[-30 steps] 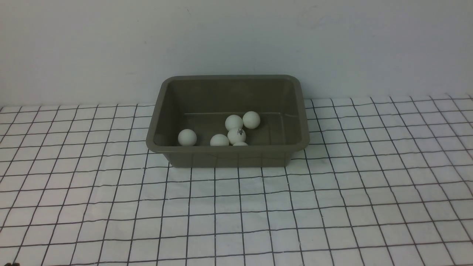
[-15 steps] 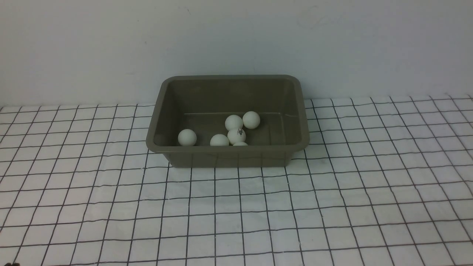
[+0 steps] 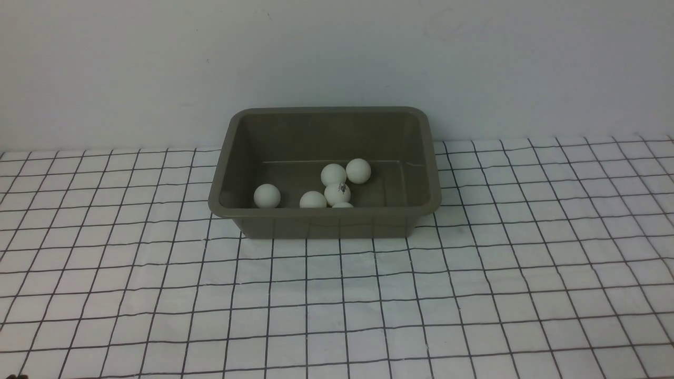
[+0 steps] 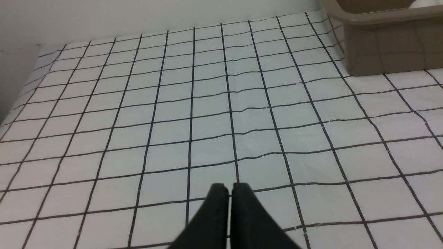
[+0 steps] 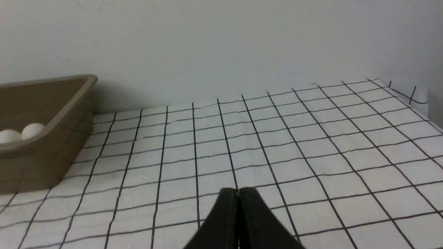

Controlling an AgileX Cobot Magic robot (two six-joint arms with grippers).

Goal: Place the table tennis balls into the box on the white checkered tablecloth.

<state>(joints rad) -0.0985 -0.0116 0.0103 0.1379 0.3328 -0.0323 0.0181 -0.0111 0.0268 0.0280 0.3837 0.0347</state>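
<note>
Nothing has moved since the earlier front frames: box, balls and cloth sit exactly as they did. The wall [image 3: 337, 52], plain and pale, fills the back of the scene. Below it the cloth [image 3: 337, 305] covers the whole table, white with thin black grid lines and slightly wrinkled. The box [image 3: 325, 212] stands on the cloth near the wall, roughly centred between the two arms, an olive-brown bin with rounded corners, a flared rim and sloping walls. All six balls [image 3: 333, 175] lie on its floor. One ball sits alone toward the robot's left side of the box, near the front wall. Next to the right, another lies against the front wall, partly cut off by the rim. A ball with a small dark logo rests just beside that one, with a sixth ball in front of it, almost hidden behind the rim. Two more lie behind, touching or nearly touching, the right one farthest back. The left gripper [image 4: 230, 188] hovers over bare cloth well apart from the box, its black fingers pressed together and holding nothing. The right gripper [image 5: 238, 192] is likewise closed and empty, over bare cloth to the box's right.
</note>
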